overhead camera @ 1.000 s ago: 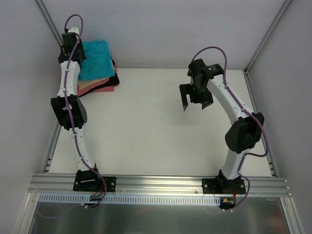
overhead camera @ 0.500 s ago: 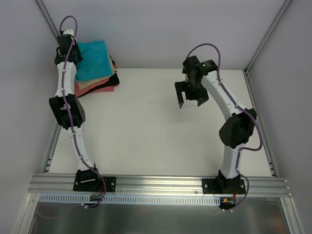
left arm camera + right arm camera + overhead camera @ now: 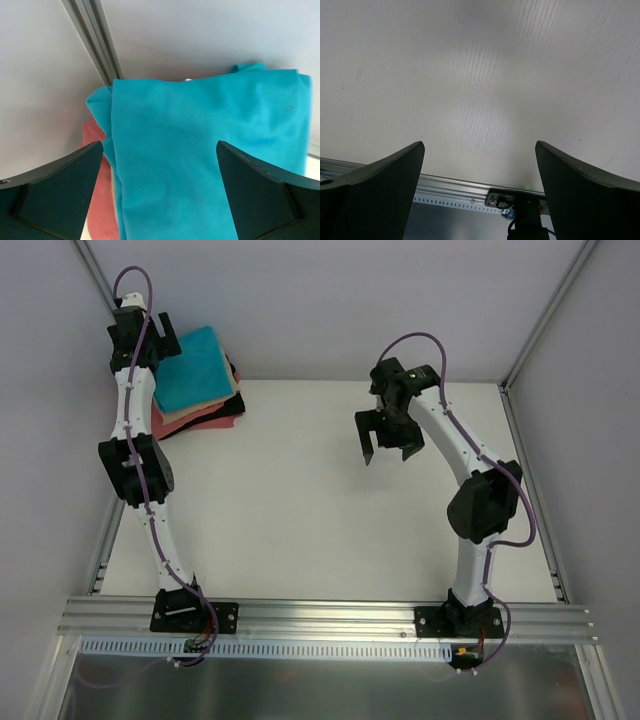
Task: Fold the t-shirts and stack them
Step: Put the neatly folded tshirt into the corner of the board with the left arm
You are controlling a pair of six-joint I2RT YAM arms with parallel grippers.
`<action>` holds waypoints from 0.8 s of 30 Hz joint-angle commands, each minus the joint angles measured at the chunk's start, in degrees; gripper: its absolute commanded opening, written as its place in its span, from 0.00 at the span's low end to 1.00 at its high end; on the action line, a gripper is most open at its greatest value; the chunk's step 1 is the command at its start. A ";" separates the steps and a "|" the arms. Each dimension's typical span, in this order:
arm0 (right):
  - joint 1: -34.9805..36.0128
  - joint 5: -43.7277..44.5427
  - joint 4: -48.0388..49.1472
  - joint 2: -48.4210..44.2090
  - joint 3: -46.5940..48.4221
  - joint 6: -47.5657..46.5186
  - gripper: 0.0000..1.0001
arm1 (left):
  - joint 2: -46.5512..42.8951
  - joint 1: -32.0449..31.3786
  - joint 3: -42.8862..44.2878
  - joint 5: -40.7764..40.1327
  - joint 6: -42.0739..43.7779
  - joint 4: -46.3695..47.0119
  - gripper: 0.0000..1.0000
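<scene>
Left claw (image 3: 159, 146) gapes above teal t-shirt (image 3: 195, 370); right claw (image 3: 388, 448) hangs splayed.

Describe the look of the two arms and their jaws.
Both the left arm and right arm have slim white links joined by bulky black joints, bolted on black base plates. A purple cable runs along each, looping near the wrist. The jaws are black, broad and tapering.

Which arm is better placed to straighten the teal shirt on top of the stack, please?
Left. The left gripper hangs open directly over the teal shirt, which tops the stack in the far-left corner. The right gripper, also open, hangs over the table, well away from it.
</scene>
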 commanded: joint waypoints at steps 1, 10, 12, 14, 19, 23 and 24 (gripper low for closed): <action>0.94 -0.47 1.08 -2.39 -3.55 1.23 0.99 | -10.68 0.58 -4.58 3.35 -4.65 6.72 0.99; 1.47 -3.89 16.19 -12.58 -11.82 3.52 0.99 | -26.41 -7.66 -20.30 20.95 -10.21 -3.72 0.99; 1.47 -3.11 19.52 -16.18 -14.80 4.04 1.00 | -34.05 -12.39 -30.37 19.29 -7.57 -2.68 0.99; 1.47 -2.05 22.34 -18.73 -16.92 4.04 0.99 | -41.87 -16.36 -36.91 15.00 -4.69 0.12 0.99; 1.29 -2.40 26.13 -26.65 -23.51 2.46 0.99 | -53.04 -25.69 -49.68 6.90 -3.32 -1.87 0.99; 1.03 -1.43 27.72 -31.13 -27.29 0.80 1.00 | -59.37 -27.80 -55.99 2.33 -4.40 -3.65 0.99; 0.94 -1.78 27.63 -31.58 -27.91 0.44 0.99 | -62.00 -28.15 -57.06 -0.21 -4.05 -3.12 0.99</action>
